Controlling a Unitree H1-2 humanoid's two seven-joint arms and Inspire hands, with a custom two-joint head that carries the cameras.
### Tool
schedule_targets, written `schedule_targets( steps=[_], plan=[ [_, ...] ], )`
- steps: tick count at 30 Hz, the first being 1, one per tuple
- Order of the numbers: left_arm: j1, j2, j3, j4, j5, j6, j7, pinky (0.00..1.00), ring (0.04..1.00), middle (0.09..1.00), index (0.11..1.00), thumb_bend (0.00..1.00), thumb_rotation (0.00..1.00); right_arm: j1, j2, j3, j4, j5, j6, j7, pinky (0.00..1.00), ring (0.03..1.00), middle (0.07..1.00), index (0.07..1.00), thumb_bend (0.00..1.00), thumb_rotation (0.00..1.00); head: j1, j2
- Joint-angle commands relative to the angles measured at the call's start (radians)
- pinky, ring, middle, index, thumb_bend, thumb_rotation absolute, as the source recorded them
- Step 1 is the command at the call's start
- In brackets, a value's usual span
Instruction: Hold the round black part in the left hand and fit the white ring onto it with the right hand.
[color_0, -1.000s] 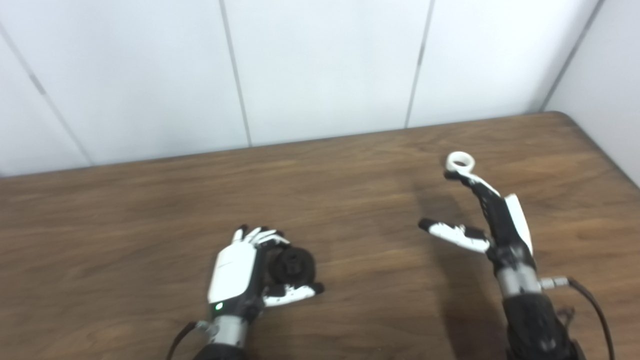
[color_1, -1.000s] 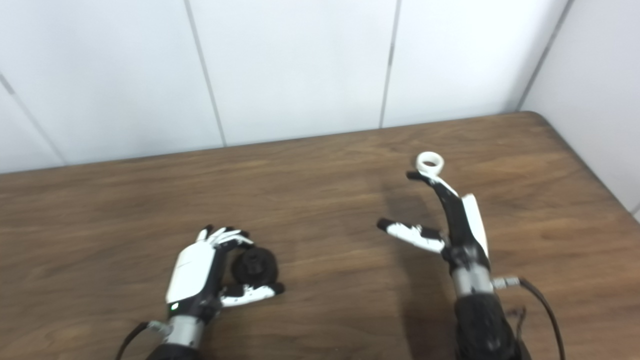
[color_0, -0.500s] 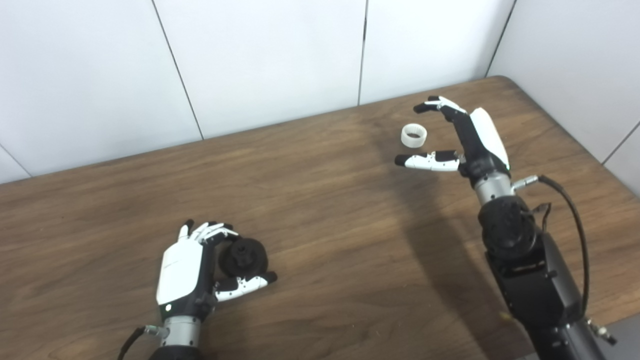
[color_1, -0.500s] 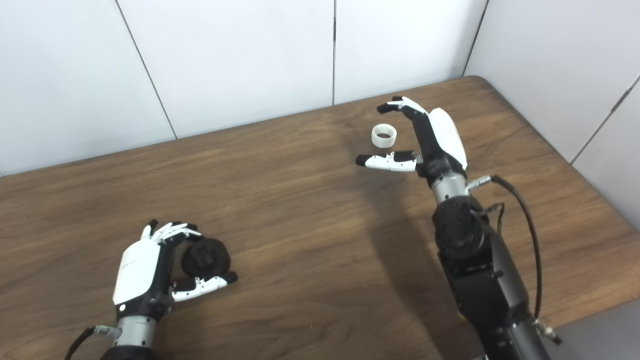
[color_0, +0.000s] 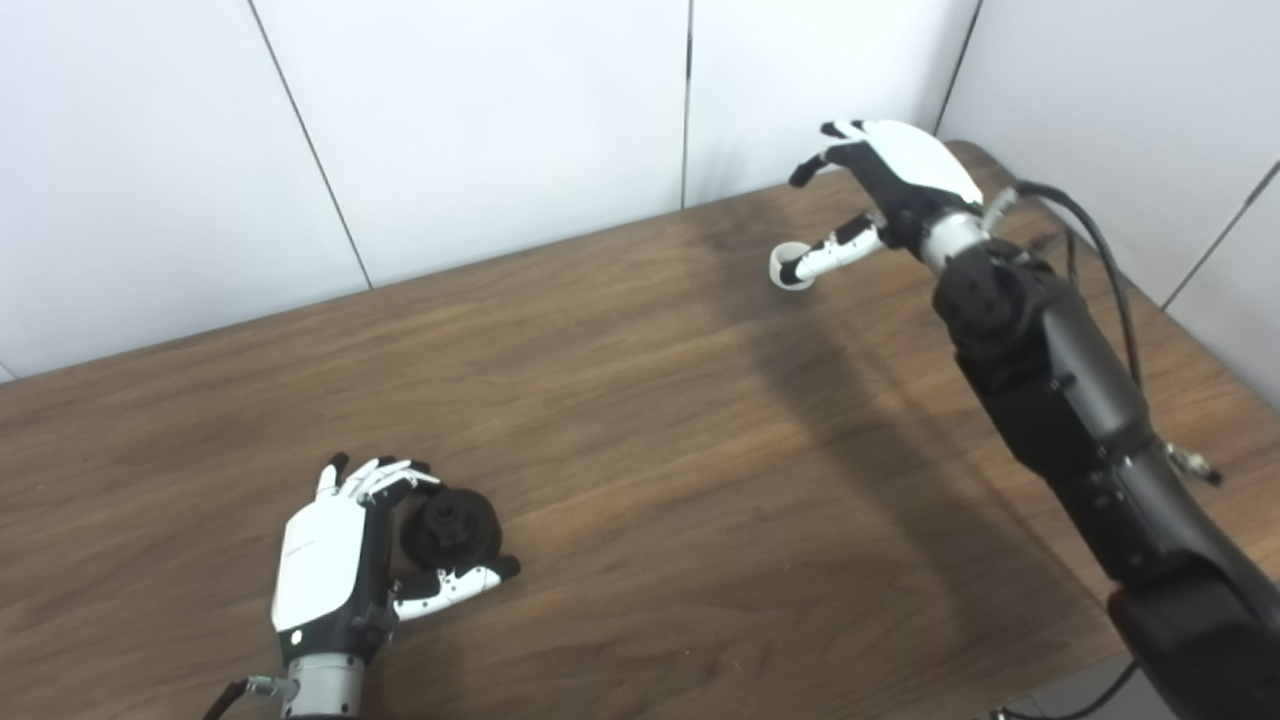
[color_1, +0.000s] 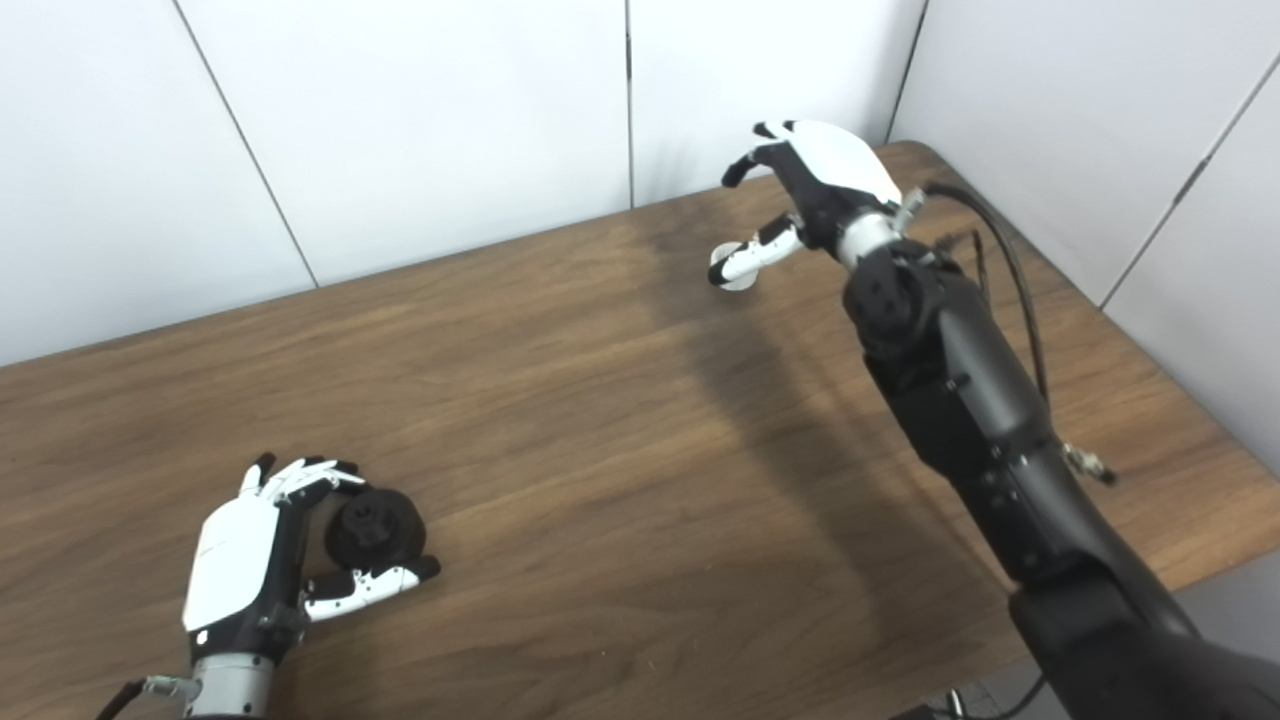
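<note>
The round black part (color_0: 452, 527) is held in my left hand at the near left of the wooden table. My left hand (color_0: 335, 565) is cupped around it, part shut, with fingers curved over its far side and thumb along its near side. The white ring (color_0: 782, 272) lies on the table at the far right, partly hidden behind my right thumb's tip. My right hand (color_0: 890, 175) hovers over the ring, open and empty, fingers spread above it. The ring also shows in the right eye view (color_1: 738, 283).
White wall panels (color_0: 480, 130) stand right behind the table's far edge and along its right side. The right forearm (color_0: 1060, 400) with its cable reaches across the table's right part. The table's right edge and far right corner are in view.
The camera has shifted. My right hand has reached farther out and turned palm down over the ring, so its thumb now covers part of it. The left hand and black part have not moved.
</note>
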Motion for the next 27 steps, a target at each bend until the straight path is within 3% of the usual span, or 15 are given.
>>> schedule_targets(
  steps=[1, 6, 15, 27],
  plan=[
    [0.014, 0.010, 0.000, 0.001, 0.006, 0.005, -0.004, 1.00, 0.865, 0.770, 0.483, 0.52, 0.05, -0.071, -0.058, 0.012, 0.012, -0.035, 0.000, 0.026, 1.00, 1.000, 0.955, 0.705, 0.91, 0.25, -0.001, 0.001],
    [0.023, 0.010, -0.002, -0.001, 0.009, 0.002, -0.005, 1.00, 0.865, 0.770, 0.483, 0.52, 0.05, -0.137, -0.099, 0.077, 0.090, -0.064, -0.004, 0.064, 1.00, 1.000, 0.954, 0.711, 0.93, 0.25, -0.001, -0.002],
    [0.035, 0.009, -0.004, -0.003, 0.014, -0.006, -0.001, 1.00, 0.862, 0.769, 0.483, 0.52, 0.05, -0.285, -0.109, 0.200, 0.263, -0.123, -0.009, 0.127, 1.00, 1.000, 0.959, 0.720, 0.94, 0.28, 0.002, -0.002],
    [0.042, 0.000, -0.008, -0.019, 0.021, 0.012, -0.013, 1.00, 0.868, 0.771, 0.484, 0.52, 0.05, -0.338, -0.073, 0.271, 0.348, -0.181, 0.000, 0.170, 1.00, 1.000, 0.953, 0.722, 0.94, 0.26, 0.013, 0.001]
  ],
)
